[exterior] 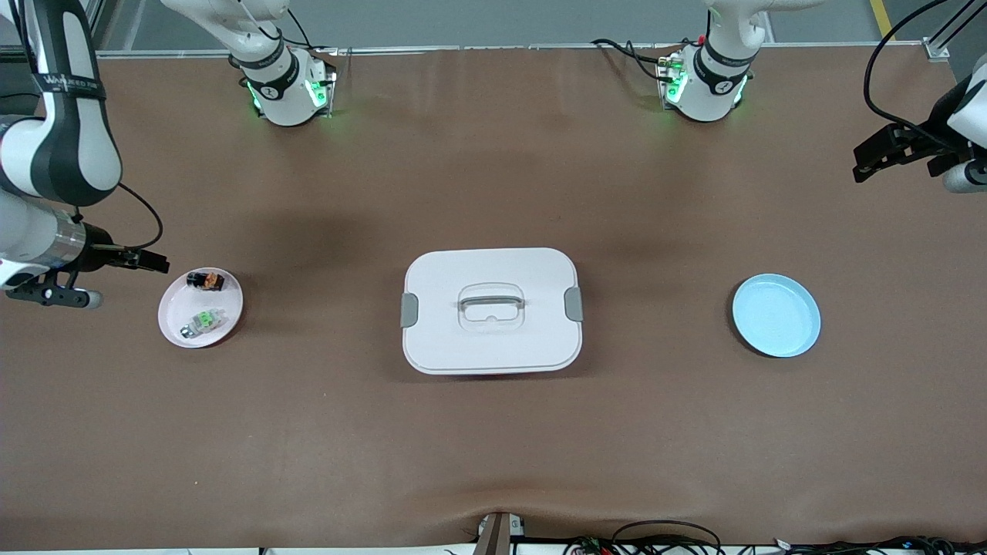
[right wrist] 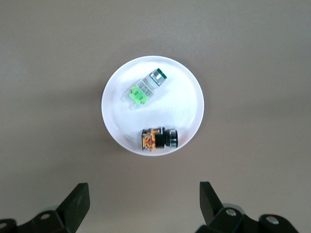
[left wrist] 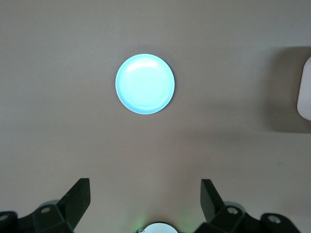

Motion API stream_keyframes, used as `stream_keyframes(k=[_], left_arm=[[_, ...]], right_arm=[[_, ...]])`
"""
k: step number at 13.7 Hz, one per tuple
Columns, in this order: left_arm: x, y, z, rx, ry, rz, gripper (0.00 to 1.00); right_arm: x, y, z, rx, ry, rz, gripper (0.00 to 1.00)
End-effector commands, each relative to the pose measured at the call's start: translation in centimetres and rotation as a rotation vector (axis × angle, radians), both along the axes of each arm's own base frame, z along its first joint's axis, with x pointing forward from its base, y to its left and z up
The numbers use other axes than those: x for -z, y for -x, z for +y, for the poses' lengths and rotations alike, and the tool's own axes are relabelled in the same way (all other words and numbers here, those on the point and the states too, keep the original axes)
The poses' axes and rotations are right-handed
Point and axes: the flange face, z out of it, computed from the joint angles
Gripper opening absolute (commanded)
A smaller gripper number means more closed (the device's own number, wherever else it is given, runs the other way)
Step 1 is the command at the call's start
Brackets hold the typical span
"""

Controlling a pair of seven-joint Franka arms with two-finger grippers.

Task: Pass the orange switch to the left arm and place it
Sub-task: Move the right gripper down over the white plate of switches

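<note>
Front view first, running from the right arm's end of the counter to the left arm's end. The right hand hangs in the air at the counter's edge, just beside a small white plate; its two fingers stand spread wide in the right wrist view and have hold of nothing. On that white plate lie two small parts. The orange switch, a black blocky piece with an orange face, sits on the part of the plate farther from the front camera. The green-and-clear switch lies on the nearer part, apart from the orange one. In the right wrist view the orange switch lies on its side close to the plate's rim, and the green-and-clear switch lies tilted across the plate's middle.

At the middle of the counter stands the box, white with rounded corners, a grey clip on each short side and a recessed grey handle in its lid. It lies between the two plates, well apart from both.

Toward the left arm's end rests a pale blue plate with nothing on it. The left hand hangs in the air over the counter's edge, well apart from the blue plate. The left wrist view shows its fingers spread wide and holding nothing, with the blue plate below and one corner of the box at the picture's edge.
</note>
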Motion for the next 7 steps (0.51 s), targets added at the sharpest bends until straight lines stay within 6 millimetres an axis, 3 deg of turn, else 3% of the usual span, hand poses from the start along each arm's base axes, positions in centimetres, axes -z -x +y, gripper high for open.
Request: stream_keyframes(k=[1,7], left_arm=[[-0.4,-0.1,0.2,-0.002,-0.012,0.005,1.0],[-0.3,-0.2,0.3,-0.004,-0.012,0.008,1.0]], right_arm=[[2.3,2.4,-0.1,-0.005,0.01,-0.047,1.0],[8.1,3.9,-0.9,0.011,0.015,-0.09,1.0]])
